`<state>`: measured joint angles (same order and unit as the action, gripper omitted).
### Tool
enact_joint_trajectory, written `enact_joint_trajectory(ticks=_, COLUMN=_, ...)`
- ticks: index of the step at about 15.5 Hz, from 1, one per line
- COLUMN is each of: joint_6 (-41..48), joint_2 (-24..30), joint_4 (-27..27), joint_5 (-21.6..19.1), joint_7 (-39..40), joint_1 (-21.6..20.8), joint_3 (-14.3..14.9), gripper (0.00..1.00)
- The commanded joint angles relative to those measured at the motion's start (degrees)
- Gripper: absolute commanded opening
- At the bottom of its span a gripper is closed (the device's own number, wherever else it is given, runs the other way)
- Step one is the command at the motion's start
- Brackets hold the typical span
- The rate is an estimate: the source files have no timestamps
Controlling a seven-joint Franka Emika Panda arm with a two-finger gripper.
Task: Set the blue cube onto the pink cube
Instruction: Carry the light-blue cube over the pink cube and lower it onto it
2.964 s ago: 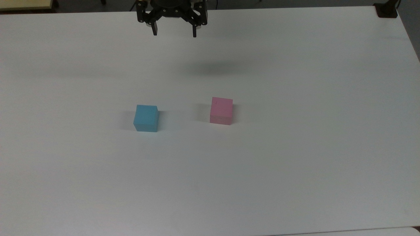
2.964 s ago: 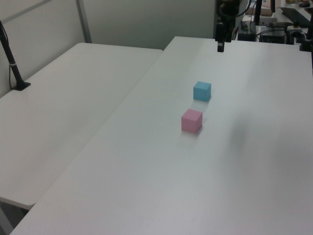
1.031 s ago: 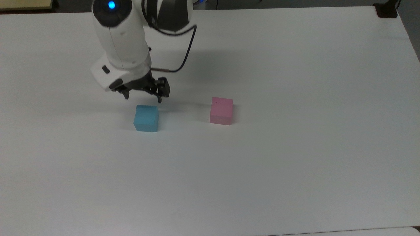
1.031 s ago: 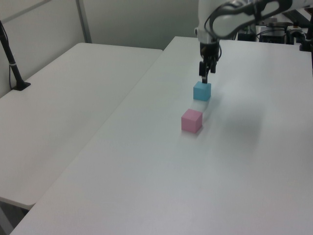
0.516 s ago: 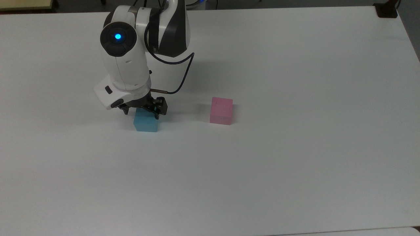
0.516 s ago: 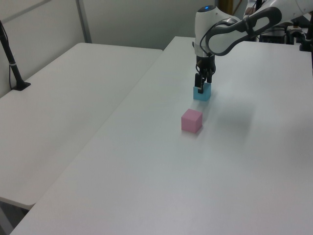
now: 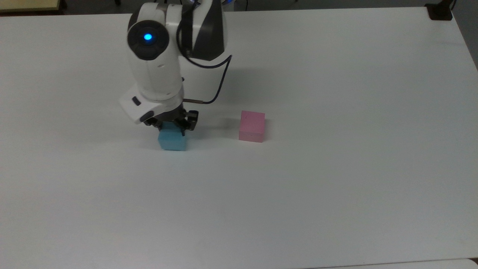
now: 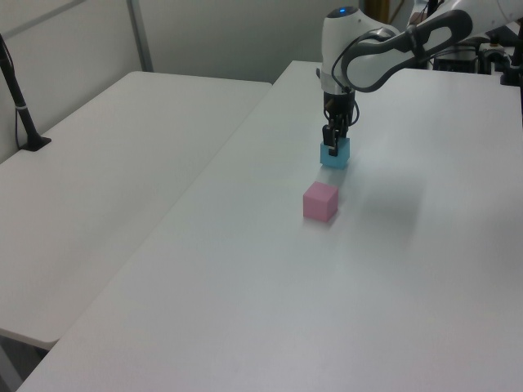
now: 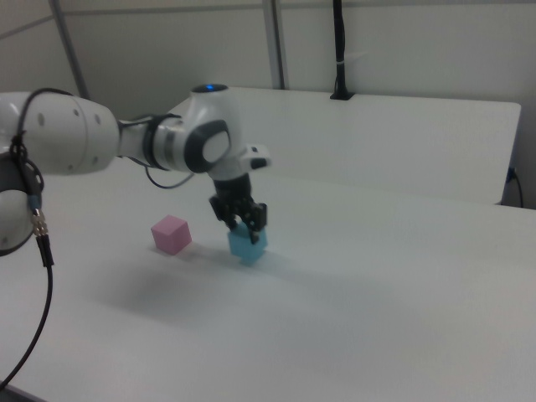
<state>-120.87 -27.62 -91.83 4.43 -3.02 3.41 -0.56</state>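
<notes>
On the white table (image 7: 336, 186), directly beneath the arm's (image 7: 157, 67) wrist, the pincer (image 7: 172, 129) points straight down, its two dark fingers (image 7: 191, 120) set against opposite sides of the blue cube (image 7: 172, 140) and closed on it. The blue cube sits between the fingertips, with its upper part hidden behind them in the top view; whether its base rests on the table or is just clear of it cannot be told. In the right view the pincer (image 9: 241, 219) grips the blue cube (image 9: 248, 244) from above, and the cube looks slightly turned. The pink cube (image 7: 252, 126) stands apart from the pincer, toward the top view's right, untouched and flat on the table. In the left view the pink cube (image 8: 320, 201) lies nearer the camera than the pincer (image 8: 333, 147) and the blue cube (image 8: 334, 154). A dark cable (image 7: 220, 80) loops from the wrist.
</notes>
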Motion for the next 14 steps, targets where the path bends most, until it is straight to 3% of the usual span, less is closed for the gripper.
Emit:
enact_joint_trajectory(ticks=1, joint_6=6.9, joint_2=6.1, joint_4=-0.7, joint_5=-0.1, joint_7=-2.7, joint_1=-6.6, joint_3=-0.1, gripper=0.21)
enact_joint_trajectory(ticks=6, joint_6=7.3, joint_2=6.7, joint_4=1.0, joint_5=-0.1, joint_7=-12.0, joint_1=-14.6, joint_3=-0.2, gripper=0.25)
enact_joint_trajectory(ticks=10, joint_6=6.6, joint_2=4.4, joint_4=0.8, joint_5=0.8, joint_7=-14.3, joint_1=-17.0, joint_3=-0.1, gripper=0.34)
enact_joint_trajectory(ticks=11, joint_6=6.5, joint_2=4.2, joint_4=0.7, joint_5=0.8, joint_7=-14.3, joint_1=-17.1, joint_3=-0.1, gripper=0.46)
enact_joint_trajectory(ticks=12, joint_6=6.5, joint_2=3.9, joint_4=0.7, joint_5=0.8, joint_7=-14.3, joint_1=-17.1, joint_3=-0.1, gripper=0.77)
enact_joint_trajectory(ticks=13, joint_6=6.5, joint_2=4.0, joint_4=0.7, joint_5=0.8, joint_7=-14.3, joint_1=-17.1, joint_3=-0.1, gripper=0.97)
enact_joint_trajectory(ticks=14, joint_6=6.7, joint_2=4.2, joint_4=0.8, joint_5=0.7, joint_7=-14.2, joint_1=-17.0, joint_3=-0.2, gripper=1.00)
